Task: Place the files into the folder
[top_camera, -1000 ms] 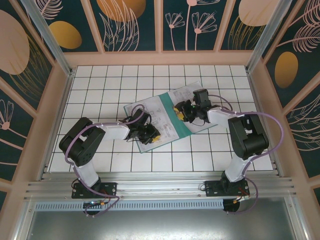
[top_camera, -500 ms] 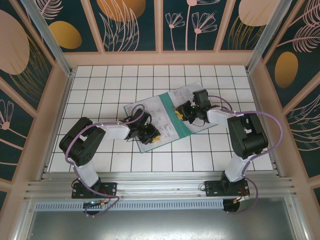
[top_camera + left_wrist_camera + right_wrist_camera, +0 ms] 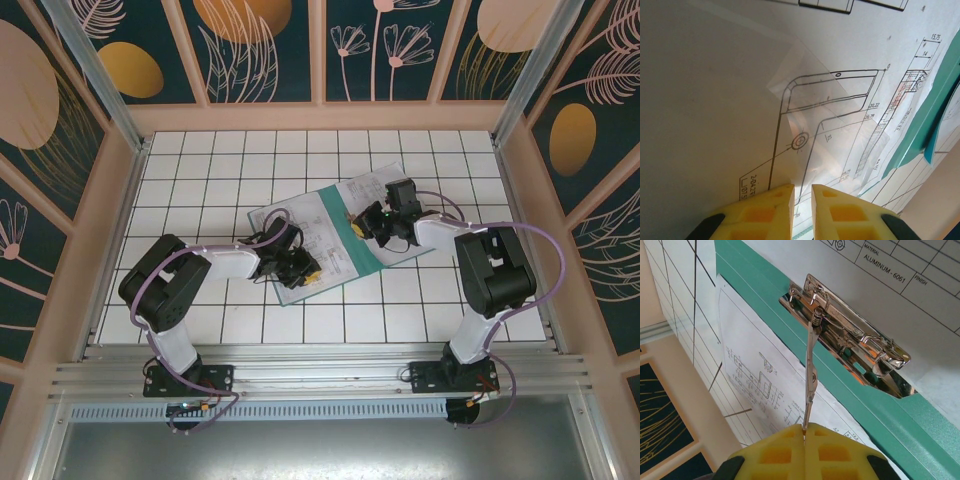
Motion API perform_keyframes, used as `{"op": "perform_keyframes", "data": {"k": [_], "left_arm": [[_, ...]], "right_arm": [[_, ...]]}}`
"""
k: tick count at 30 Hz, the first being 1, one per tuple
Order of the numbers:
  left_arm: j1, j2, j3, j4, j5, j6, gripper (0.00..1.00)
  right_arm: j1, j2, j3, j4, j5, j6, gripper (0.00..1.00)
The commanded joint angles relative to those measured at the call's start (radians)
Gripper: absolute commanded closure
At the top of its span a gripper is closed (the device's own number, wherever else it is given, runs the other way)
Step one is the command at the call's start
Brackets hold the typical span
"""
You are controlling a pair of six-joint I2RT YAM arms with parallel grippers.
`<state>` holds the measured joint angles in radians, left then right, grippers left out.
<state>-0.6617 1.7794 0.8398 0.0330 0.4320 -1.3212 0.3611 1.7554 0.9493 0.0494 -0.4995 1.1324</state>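
**Folder lying open at the table's centre, both grippers on it**

We are looking at a white-tiled table [image 3: 200, 180] from above. The folder [image 3: 360, 255] is lying open and flat near its centre, skewed, its long edge running from about 8 to 2 o'clock. It is showing as thin, plain teal-green card. The files [image 3: 290, 222] are resting on it: thin white sheets printed with grey line drawings, spreading past the teal toward 9 o'clock and toward 1 o'clock.

The left gripper [image 3: 308, 270] is sitting at the folder's 7 o'clock corner. In its wrist view the yellow jaws are standing a little apart, a sheet showing in the narrow slit between them.

The right gripper [image 3: 360, 225] is hovering over the folder's middle. We are seeing its jaws pressed fully together on the thin metal lever [image 3: 811, 375] of a shiny clip [image 3: 850, 335] fixed to the teal card.

On the sheet beyond the clip, toward 1 o'clock, we are reading "MATERIAL", "ALUMINUM - 6061" and "FINISH". In the left wrist view we are reading the dimensions "15,75" and "14" at 2 o'clock.
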Motion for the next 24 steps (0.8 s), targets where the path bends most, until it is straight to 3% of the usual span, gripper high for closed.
{"op": "perform_keyframes", "data": {"k": [1, 24], "left_arm": [[-0.007, 0.015, -0.005, -0.049, -0.027, -0.001, 0.81], [-0.006, -0.039, -0.071, -0.045, -0.076, -0.055, 0.84]], "right_arm": [[-0.003, 0.01, -0.001, -0.048, 0.002, -0.026, 0.99], [-0.063, 0.051, -0.122, -0.169, 0.058, -0.199, 1.0]]}}
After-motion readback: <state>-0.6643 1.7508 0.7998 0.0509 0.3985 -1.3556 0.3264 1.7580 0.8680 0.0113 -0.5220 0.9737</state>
